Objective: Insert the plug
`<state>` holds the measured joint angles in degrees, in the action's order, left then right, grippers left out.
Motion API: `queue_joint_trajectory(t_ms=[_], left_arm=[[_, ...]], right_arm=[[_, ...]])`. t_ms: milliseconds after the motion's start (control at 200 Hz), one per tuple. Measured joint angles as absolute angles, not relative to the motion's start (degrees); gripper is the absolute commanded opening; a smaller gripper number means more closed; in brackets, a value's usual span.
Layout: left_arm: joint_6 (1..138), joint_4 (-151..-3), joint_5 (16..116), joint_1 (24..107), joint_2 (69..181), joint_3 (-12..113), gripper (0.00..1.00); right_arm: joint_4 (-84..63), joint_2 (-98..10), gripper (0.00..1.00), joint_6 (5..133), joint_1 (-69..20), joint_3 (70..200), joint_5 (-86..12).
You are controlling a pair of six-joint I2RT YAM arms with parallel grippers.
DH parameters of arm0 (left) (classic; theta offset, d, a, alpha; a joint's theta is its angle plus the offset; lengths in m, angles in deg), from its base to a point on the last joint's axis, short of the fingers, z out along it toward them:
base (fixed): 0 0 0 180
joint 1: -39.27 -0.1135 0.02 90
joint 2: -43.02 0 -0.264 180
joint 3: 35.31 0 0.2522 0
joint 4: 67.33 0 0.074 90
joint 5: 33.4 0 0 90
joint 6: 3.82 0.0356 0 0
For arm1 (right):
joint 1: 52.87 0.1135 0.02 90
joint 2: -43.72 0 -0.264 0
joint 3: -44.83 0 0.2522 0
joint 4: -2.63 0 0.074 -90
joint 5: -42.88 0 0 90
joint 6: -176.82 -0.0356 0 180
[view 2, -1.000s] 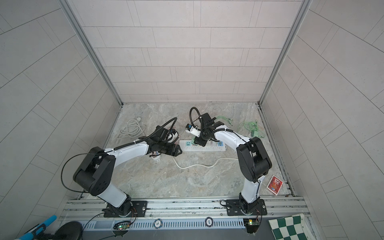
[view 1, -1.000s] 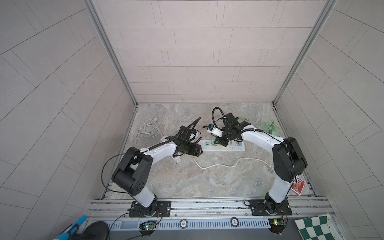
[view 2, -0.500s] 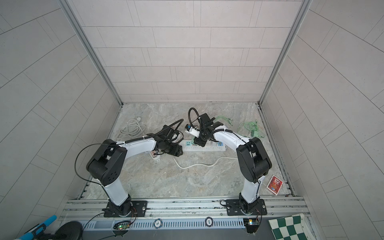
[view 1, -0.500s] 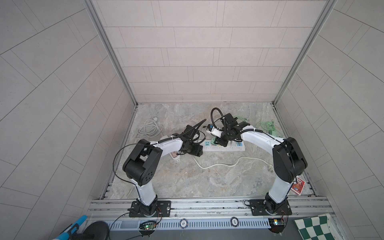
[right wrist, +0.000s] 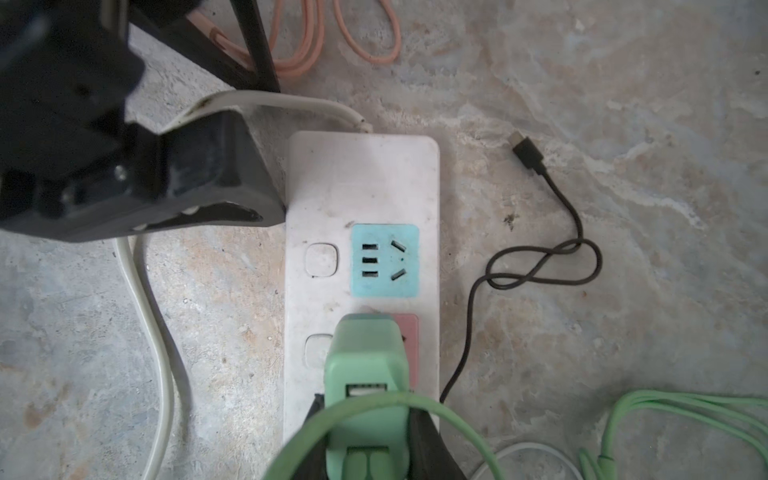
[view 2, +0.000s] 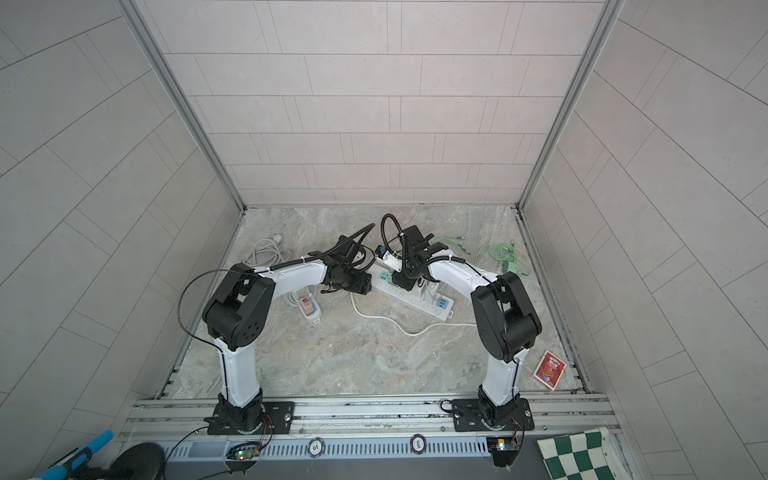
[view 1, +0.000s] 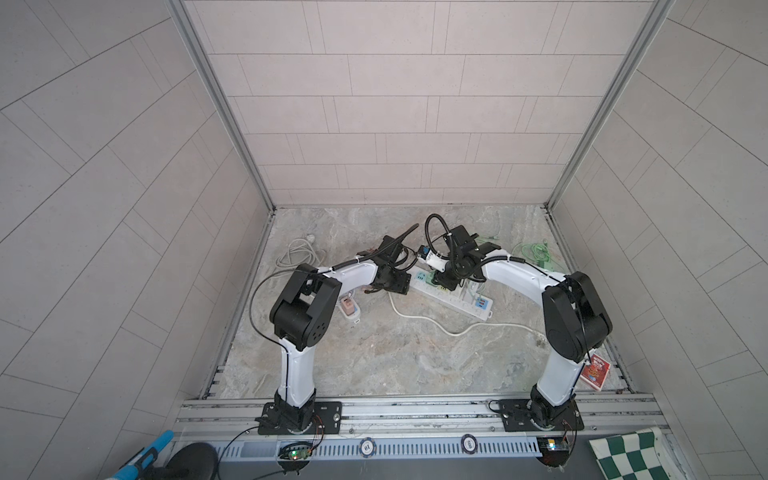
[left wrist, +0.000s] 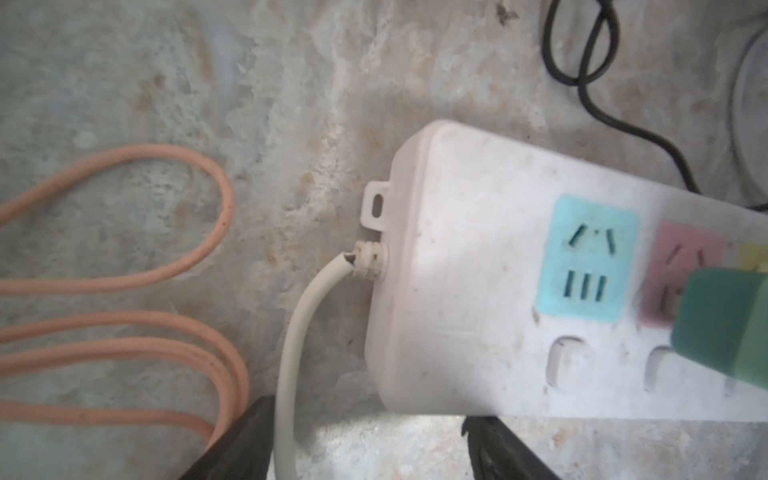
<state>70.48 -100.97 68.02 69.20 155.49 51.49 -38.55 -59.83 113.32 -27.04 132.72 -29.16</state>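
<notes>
The right jaws pinch the green plug [right wrist: 365, 361] from both sides, above the strip [right wrist: 361, 178]. The left jaws stand spread at the strip's corded end, gripping nothing: one finger [right wrist: 208, 178] touches the strip's long side, and the cord [left wrist: 291, 353] passes between the two fingers.

The bench [view 1: 374, 353] is a marbled grey slab. In both top views the strip lies slantwise near its middle, corded end toward the left edge. The cord leaves that end, bends toward the near edge, then runs toward the right edge.

A white coil [view 1: 297, 253] lies near the far left corner. Green cables [view 1: 536, 253] lie by the right edge, and one green strand [right wrist: 374, 405] loops across the plug. An orange cable [left wrist: 124, 266] lies in loops just past the strip's corded end. A thin black cable [right wrist: 552, 249] lies loose beside the strip's long side away from the left jaws. A red box [view 1: 596, 372] sits at the near right corner. A pink adapter [view 1: 348, 307] lies left of the middle, on the near side of the left forearm.

The plug stands over the pink socket [right wrist: 409, 332], second from the corded end, covering most of it. Whether its pins are in cannot be told. The blue socket [right wrist: 384, 259] next to it is uncovered.
</notes>
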Motion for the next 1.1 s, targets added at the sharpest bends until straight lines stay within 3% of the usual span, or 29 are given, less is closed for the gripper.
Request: queue_joint_trajectory(t_ms=[515,645,1101], left_arm=[[69.7,-96.2,69.1,68.9,142.3,46.5,0.81],[69.7,-95.5,69.2,68.9,139.5,45.4,0.85],[69.1,-94.0,65.9,68.5,137.5,38.6,0.92]], right_arm=[[-42.4,-63.0,0.00,109.9,-26.9,136.5,-30.1],[-42.8,-63.2,0.18,108.9,-26.9,136.8,-30.4],[-44.8,-59.3,0.45,105.4,-27.9,134.2,-30.1]])
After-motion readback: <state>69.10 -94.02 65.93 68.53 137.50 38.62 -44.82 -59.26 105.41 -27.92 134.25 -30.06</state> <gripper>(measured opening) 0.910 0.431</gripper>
